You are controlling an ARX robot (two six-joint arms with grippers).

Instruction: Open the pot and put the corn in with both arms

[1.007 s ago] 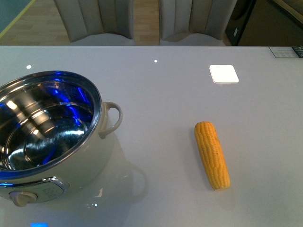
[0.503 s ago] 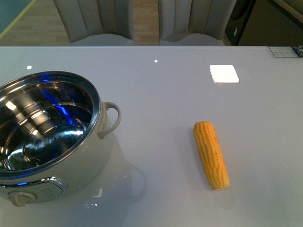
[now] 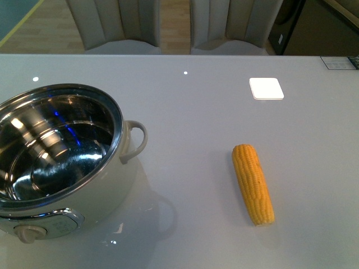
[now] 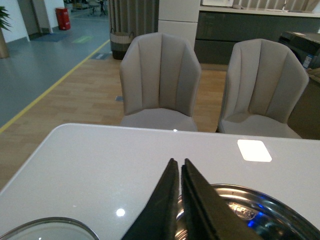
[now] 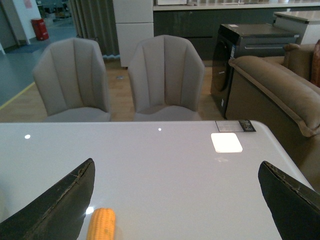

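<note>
The cream-white pot (image 3: pixel 119 120) stands uncovered at the table's near left, its steel inside bare, its looped handle (image 3: pixel 136 141) toward the corn and its knob (image 3: pixel 26 233) facing me. The yellow corn (image 3: pixel 253 184) lies flat on the table to the right of the pot, well apart from it. Neither arm shows in the front view. My left gripper (image 4: pixel 178 161) is shut on nothing and hovers over the pot's steel rim (image 4: pixel 260 194). My right gripper (image 5: pixel 176 163) is open wide above the table, with the corn's end (image 5: pixel 101 224) beside one finger (image 5: pixel 60 200).
A white square pad (image 3: pixel 266 88) lies flat on the table at the back right. Two grey chairs (image 3: pixel 118 25) stand behind the far edge. A round grey-rimmed object (image 4: pixel 50 227) peeks in at the edge of the left wrist view.
The blue reflections inside the pot have faded to a small streak. The front picture has shifted a few pixels; pot and corn keep their places on the table.
</note>
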